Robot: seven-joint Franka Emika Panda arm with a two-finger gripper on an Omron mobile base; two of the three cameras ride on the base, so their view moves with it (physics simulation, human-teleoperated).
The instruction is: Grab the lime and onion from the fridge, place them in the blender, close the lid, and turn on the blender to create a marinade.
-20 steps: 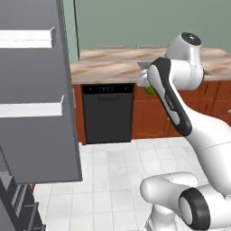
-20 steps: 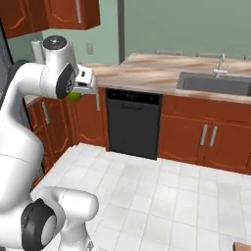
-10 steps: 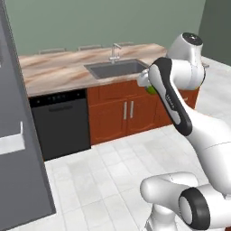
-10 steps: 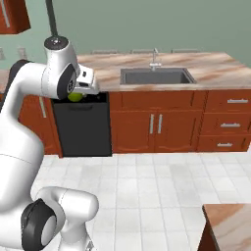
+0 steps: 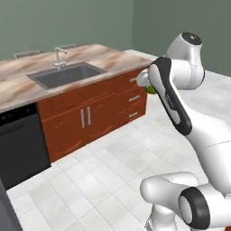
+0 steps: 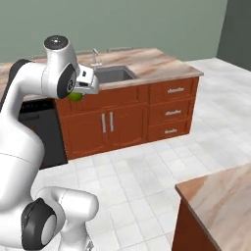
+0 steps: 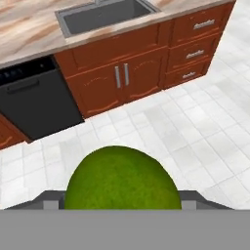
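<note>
In the left base view, the white arm is folded high above the tiled kitchen floor, a sliver of the lime [image 5: 152, 89] showing at its hand, with the sink [image 5: 67, 74] set into the counter [image 5: 27, 88] well beyond it. From the right base view, the yellow-green ball hangs just below the wrist, level with the red-brown cabinets [image 6: 127, 117] and near the black dishwasher [image 6: 41, 137]. Looking along the gripper [image 7: 122, 200] in the hand view, the lime fills the space between the finger tips, the jaws spread wide and pinching it. By this showing, the lime is out of the fridge and in hand; its drop into the blender, the onion, the lid and the switch-on all appear left to do.
</note>
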